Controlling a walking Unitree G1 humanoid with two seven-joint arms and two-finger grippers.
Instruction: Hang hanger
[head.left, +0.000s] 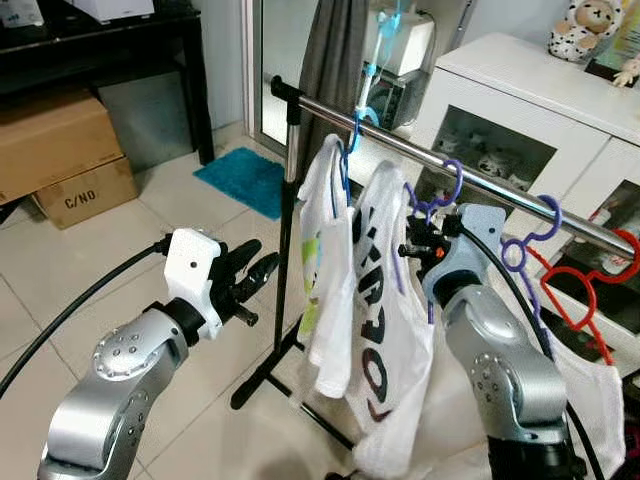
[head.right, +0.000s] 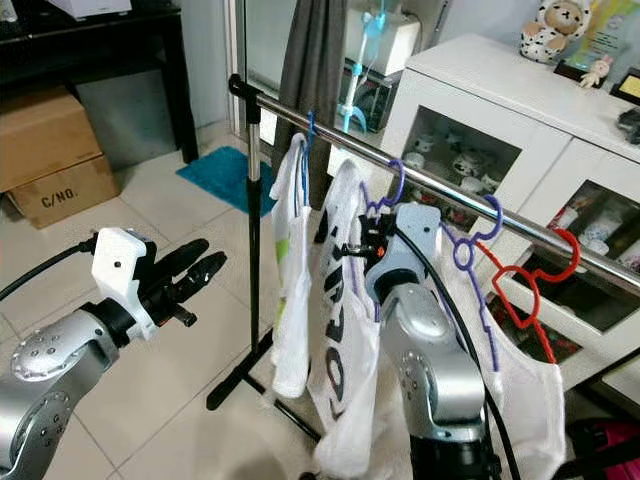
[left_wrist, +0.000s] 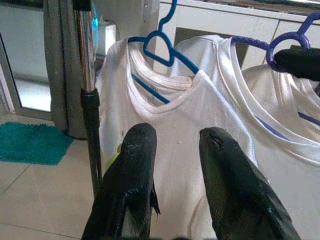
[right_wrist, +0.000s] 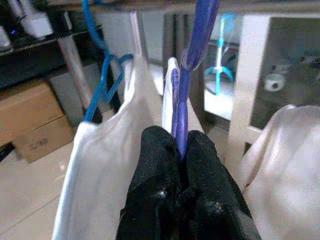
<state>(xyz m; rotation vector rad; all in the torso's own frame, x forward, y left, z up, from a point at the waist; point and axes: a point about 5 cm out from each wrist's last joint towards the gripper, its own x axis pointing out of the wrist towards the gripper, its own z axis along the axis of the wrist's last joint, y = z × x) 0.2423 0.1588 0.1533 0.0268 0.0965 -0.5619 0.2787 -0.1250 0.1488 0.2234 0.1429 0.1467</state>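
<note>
Purple plastic is what we have pinched: our right end effector (right_wrist: 181, 165) is clamped on the purple hanger (right_wrist: 192, 60) just below its hook, and in the right wrist view that hook curls up to the rail (head.left: 440, 160) at the top of the frame. In the head views the hanger sits mid-frame on the chrome bar, carrying a white lettered shirt (head.left: 385, 330), between the blue hanger (head.left: 345, 150) with its own white shirt (head.left: 322, 270) to the left and a second purple hanger (head.left: 530, 245) and a red hanger (head.left: 585, 290) to the right.

We judge the hook to be over the bar or very nearly so, but we cannot tell whether it bears fully on the metal. To finish well, we should ease the neck down until the bar takes the shirt's weight, keep the hook square to the rail so it does not ride up the curve, and only then part the fingers and draw straight back, away from the cloth.

Our left end effector (head.left: 255, 275) hangs at lower left with its fingers (left_wrist: 132, 175) a modest gap apart, holding nothing, facing the blue hanger's shirt and the rack's upright post (head.left: 290, 210). It should stay clear of the fabric.
</note>
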